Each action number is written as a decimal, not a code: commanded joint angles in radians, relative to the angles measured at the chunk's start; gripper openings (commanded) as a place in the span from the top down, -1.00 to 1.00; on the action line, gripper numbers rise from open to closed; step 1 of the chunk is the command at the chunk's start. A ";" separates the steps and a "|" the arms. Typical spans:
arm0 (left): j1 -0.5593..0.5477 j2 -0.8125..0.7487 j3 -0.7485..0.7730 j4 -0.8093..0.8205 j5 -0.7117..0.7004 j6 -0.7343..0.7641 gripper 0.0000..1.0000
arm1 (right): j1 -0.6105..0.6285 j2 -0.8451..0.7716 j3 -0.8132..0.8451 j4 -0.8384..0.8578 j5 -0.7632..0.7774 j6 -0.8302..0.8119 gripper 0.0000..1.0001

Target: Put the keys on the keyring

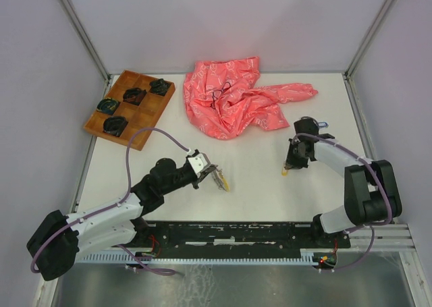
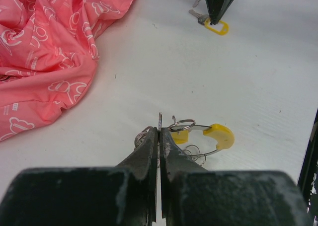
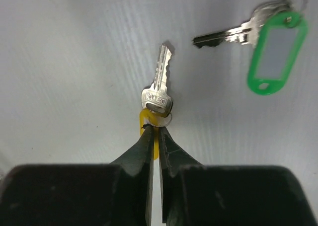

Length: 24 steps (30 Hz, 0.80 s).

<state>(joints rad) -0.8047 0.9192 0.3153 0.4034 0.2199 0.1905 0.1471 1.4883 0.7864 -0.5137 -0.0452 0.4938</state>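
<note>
My left gripper (image 1: 208, 170) is shut on a thin metal edge of the keyring bunch (image 1: 220, 179), well above the table. In the left wrist view my left gripper (image 2: 160, 131) pinches this upright metal strip; a thin grey ring (image 2: 182, 124) with yellow plastic pieces (image 2: 219, 136) and small coils lies just past the tips. My right gripper (image 1: 291, 164) is shut on the yellow tag (image 3: 144, 120) of a silver key (image 3: 160, 84), tips near the table. A second key with a green tag (image 3: 276, 47) lies to its right. A blue key tag lies behind my right gripper.
A crumpled pink cloth (image 1: 236, 98) lies at the back centre with a thin dark cord loop (image 1: 220, 95) on it. A wooden compartment tray (image 1: 143, 138) with dark bundles stands at the back left. Metal frame posts run along the table sides.
</note>
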 commanded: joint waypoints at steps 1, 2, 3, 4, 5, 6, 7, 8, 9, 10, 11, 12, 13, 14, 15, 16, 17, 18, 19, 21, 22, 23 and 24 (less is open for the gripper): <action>-0.003 -0.022 0.039 0.038 0.016 0.030 0.95 | 0.113 -0.037 -0.022 0.020 -0.021 0.078 0.77; -0.002 -0.023 0.037 0.038 0.012 0.030 0.95 | 0.142 -0.041 -0.027 0.034 -0.024 0.100 0.76; -0.003 -0.024 0.037 0.038 0.009 0.030 0.95 | 0.171 -0.049 -0.035 0.054 -0.031 0.124 0.75; -0.003 -0.025 0.037 0.038 0.007 0.030 0.95 | 0.201 -0.056 -0.043 0.085 -0.035 0.159 0.74; -0.003 -0.026 0.038 0.037 0.007 0.029 0.95 | 0.228 -0.061 -0.048 0.103 -0.035 0.179 0.73; -0.003 -0.027 0.038 0.037 0.007 0.030 0.94 | 0.255 -0.065 -0.050 0.116 -0.035 0.194 0.72; -0.003 -0.028 0.037 0.037 0.005 0.030 0.95 | 0.278 -0.068 -0.048 0.127 -0.035 0.204 0.69; -0.003 -0.029 0.036 0.037 0.003 0.030 0.95 | 0.300 -0.072 -0.044 0.131 -0.036 0.209 0.66; -0.004 -0.029 0.036 0.037 0.002 0.030 0.95 | 0.323 -0.074 -0.037 0.136 -0.043 0.207 0.62; -0.003 -0.031 0.036 0.037 0.001 0.030 0.95 | 0.341 -0.075 -0.029 0.140 -0.056 0.194 0.58; -0.003 -0.032 0.036 0.037 0.002 0.030 0.95 | 0.357 -0.081 -0.023 0.139 -0.069 0.175 0.54; -0.002 -0.033 0.035 0.037 0.002 0.029 0.95 | 0.365 -0.089 -0.018 0.126 -0.077 0.144 0.50; -0.002 -0.035 0.034 0.037 0.000 0.030 0.95 | 0.365 -0.100 -0.012 0.110 -0.079 0.109 0.45; -0.003 -0.037 0.033 0.037 0.001 0.029 0.95 | 0.365 -0.115 -0.008 0.091 -0.075 0.063 0.39; -0.002 -0.039 0.033 0.037 0.001 0.029 0.95 | 0.363 -0.129 -0.005 0.074 -0.070 0.017 0.32; -0.002 -0.041 0.032 0.037 0.001 0.029 0.95 | 0.362 -0.135 0.004 0.058 -0.076 -0.027 0.26; -0.003 -0.041 0.031 0.037 0.000 0.028 0.95 | 0.363 -0.137 0.018 0.036 -0.086 -0.070 0.20; -0.002 -0.042 0.031 0.035 -0.002 0.030 0.95 | 0.364 -0.135 0.034 0.018 -0.083 -0.107 0.12; -0.003 -0.042 0.031 0.035 -0.003 0.029 0.95 | 0.364 -0.132 0.044 0.001 -0.079 -0.130 0.06; -0.003 -0.040 0.031 0.035 -0.004 0.030 0.95 | 0.362 -0.124 0.059 0.002 -0.075 -0.168 0.03; -0.002 -0.039 0.031 0.034 -0.005 0.030 0.95 | 0.360 -0.115 0.062 0.006 -0.082 -0.186 0.03; -0.004 -0.038 0.033 0.033 -0.006 0.031 0.95 | 0.358 -0.103 0.068 0.010 -0.091 -0.201 0.04; -0.003 -0.037 0.034 0.029 -0.007 0.031 0.95 | 0.358 -0.090 0.073 0.012 -0.093 -0.213 0.05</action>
<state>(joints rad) -0.8047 0.8982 0.3153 0.3920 0.2184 0.1909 0.5095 1.3808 0.8062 -0.4953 -0.1234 0.3958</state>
